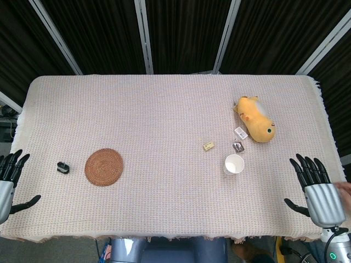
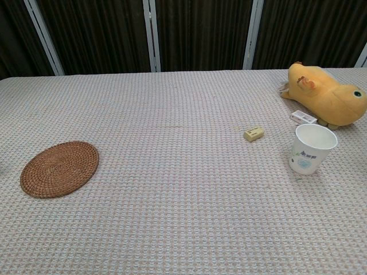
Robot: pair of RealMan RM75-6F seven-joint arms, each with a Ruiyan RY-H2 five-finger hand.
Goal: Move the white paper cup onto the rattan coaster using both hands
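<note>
A yellow plush toy, a small eraser and what may be a clip surround the upright white paper cup. The rattan coaster lies well apart. The left hand and right hand rest empty, fingers spread.

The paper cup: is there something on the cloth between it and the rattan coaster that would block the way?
Nothing visible does. The paper cup stands upright at the right, the coaster lies at the left, and only bare cloth lies between them. The small yellow block sits behind that line.

Bright, even overhead light; soft shadows; sharp focus.
</note>
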